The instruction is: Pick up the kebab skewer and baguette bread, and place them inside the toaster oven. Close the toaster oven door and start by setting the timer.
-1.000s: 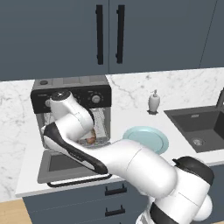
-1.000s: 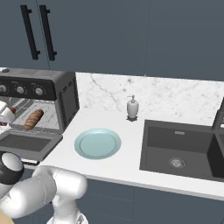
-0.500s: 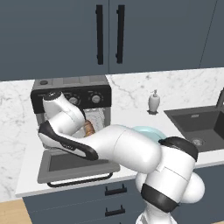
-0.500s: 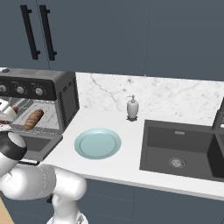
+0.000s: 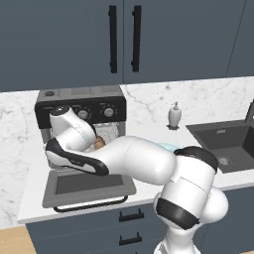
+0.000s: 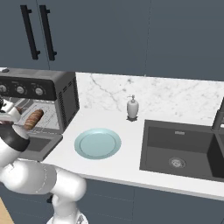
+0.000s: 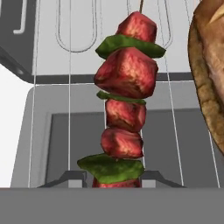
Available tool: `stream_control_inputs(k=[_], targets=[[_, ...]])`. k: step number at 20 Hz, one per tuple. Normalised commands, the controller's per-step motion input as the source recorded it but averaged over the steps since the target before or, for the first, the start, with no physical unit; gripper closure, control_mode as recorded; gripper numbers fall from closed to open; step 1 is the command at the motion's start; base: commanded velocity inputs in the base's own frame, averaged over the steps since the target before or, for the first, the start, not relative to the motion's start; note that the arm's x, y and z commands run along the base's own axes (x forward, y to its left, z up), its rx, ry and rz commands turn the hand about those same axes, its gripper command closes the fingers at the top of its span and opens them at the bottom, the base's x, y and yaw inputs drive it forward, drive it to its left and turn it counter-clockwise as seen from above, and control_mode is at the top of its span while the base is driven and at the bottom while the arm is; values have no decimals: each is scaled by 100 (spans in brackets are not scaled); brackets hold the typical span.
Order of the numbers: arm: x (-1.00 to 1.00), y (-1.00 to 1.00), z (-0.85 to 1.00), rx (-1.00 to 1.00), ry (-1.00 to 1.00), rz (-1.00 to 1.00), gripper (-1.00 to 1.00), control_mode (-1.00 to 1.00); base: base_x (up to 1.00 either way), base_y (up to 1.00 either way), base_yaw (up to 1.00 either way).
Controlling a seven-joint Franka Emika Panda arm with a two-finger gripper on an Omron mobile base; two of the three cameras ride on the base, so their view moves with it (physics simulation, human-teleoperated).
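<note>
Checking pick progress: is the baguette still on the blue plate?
No, the plate lies bare on the counter, and the baguette bread rests on the rack inside the toaster oven.

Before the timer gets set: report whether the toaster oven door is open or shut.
Open. The toaster oven door lies dropped flat in front of the toaster oven, and the baguette bread shows on the rack inside.

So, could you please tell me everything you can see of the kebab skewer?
The thin wooden kebab skewer, threaded with glossy dark red meat chunks and green pepper slices, runs lengthwise over the thin wire rack at the mouth of the grey toaster oven, beside the brown crusty baguette. Its near end leaves the hand view's bottom edge.
</note>
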Motion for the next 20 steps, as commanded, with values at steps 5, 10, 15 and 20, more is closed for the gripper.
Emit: stream_control_inputs(k=[5,10,15,20], targets=[[1,0,-17,0,0,0,100,-100,0,0,0],[6,0,-15,0,0,0,100,-100,0,0,0],[14,0,-14,0,0,0,100,-100,0,0,0],[5,0,-13,0,0,0,100,-100,0,0,0]])
